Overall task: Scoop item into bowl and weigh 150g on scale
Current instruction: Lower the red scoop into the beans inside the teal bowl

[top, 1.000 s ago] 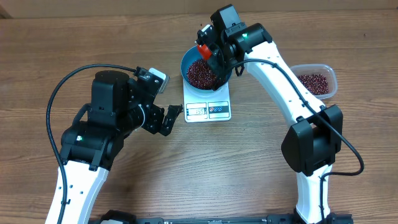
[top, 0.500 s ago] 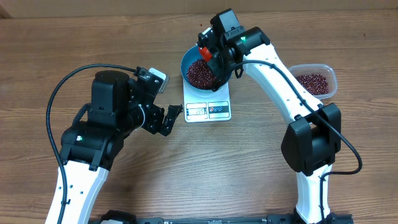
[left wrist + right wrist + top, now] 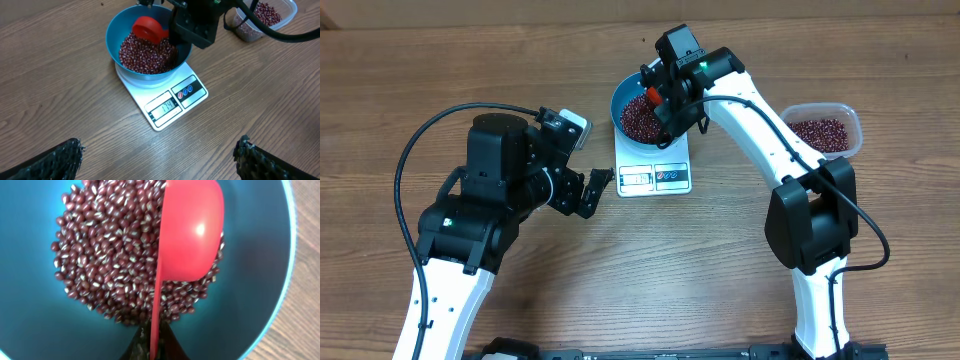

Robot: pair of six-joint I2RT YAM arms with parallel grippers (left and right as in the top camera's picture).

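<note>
One red scoop (image 3: 192, 230) pinched in right jaws shifted over beans (image 3: 110, 255) below | left jaws spread | bowl (image 3: 112, 42) likely still filling

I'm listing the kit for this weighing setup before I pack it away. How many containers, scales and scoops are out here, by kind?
Containers: 2, the blue bowl and the clear tub
Scales: 1, the white scale
Scoops: 1, the red scoop
Total: 4
</note>
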